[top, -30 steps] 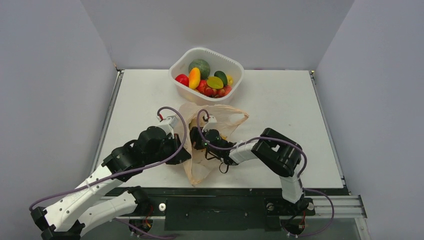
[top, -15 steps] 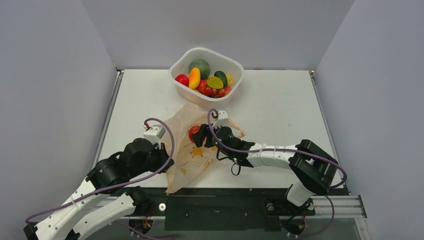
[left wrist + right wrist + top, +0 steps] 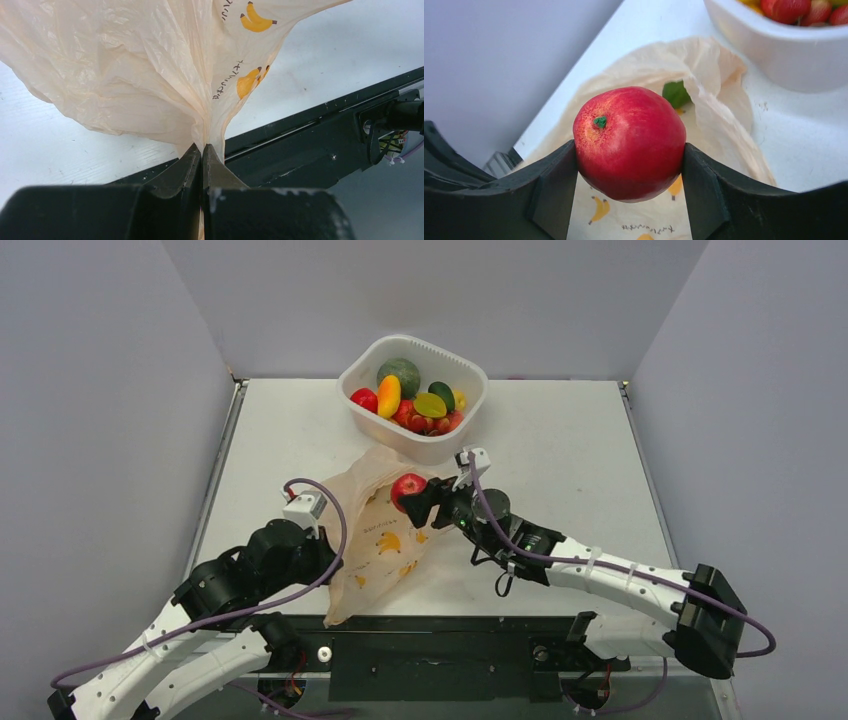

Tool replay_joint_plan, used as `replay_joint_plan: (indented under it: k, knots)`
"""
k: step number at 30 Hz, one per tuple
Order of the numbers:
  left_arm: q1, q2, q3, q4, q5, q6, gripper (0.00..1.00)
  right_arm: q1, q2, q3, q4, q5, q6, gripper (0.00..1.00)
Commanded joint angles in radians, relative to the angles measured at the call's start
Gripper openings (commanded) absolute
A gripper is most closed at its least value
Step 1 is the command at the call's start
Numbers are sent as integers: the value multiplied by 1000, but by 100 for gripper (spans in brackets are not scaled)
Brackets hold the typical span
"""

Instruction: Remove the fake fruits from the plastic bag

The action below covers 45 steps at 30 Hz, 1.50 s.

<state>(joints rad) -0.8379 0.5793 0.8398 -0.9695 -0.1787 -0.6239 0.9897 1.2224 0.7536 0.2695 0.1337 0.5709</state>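
The peach plastic bag (image 3: 378, 540) with banana prints lies on the table; it also fills the left wrist view (image 3: 150, 75). My left gripper (image 3: 335, 562) is shut on the bag's near end, the film pinched between the fingers (image 3: 202, 150). My right gripper (image 3: 418, 495) is shut on a red fake apple (image 3: 407, 486) and holds it above the bag's far end; the apple (image 3: 630, 141) sits between both fingers in the right wrist view. Something green (image 3: 675, 93) shows inside the bag (image 3: 704, 100) mouth.
A white tub (image 3: 412, 440) at the back centre holds several fake fruits and a dark-green melon (image 3: 399, 373); its wall shows in the right wrist view (image 3: 784, 55). The table's black front rail (image 3: 325, 135) runs close to my left gripper.
My right gripper came out of the bag with the red apple and moved back and right towards the tub. The left gripper pulled the bag's near end to the left.
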Motion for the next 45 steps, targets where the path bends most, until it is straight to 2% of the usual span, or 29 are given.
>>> replay_joint_plan:
  k: [1, 7, 11, 24, 31, 34, 38, 42, 44, 45]
  knots:
    - [3, 0, -1, 8, -24, -6, 0, -10, -73, 97, -29, 63, -25, 0]
    - [4, -11, -3, 9, -25, -10, 0, -106, -58, 203, -33, 57, -20, 0]
    - [5, -13, -4, 11, -27, -10, 0, -171, 12, 296, -49, 83, -38, 0]
    - [5, -3, -6, 9, -27, -12, 0, -396, 445, 675, -111, 122, -128, 0]
    - [6, -3, -6, 5, -43, -21, 0, -477, 745, 968, -224, 159, -200, 0]
    - [8, 1, -6, 4, -41, -22, 0, -503, 841, 1110, -289, 162, -203, 6]
    - [9, 3, -5, 5, -39, -19, 0, -522, 941, 1211, -345, 167, -223, 14]
    - [11, 8, -5, 5, -42, -19, 0, -525, 987, 1236, -354, 191, -257, 21]
    - [11, 12, -4, 3, -43, -19, 0, -525, 999, 1235, -354, 203, -273, 28]
    - [11, 11, -4, 3, -44, -19, 0, -525, 1003, 1235, -354, 206, -276, 35]
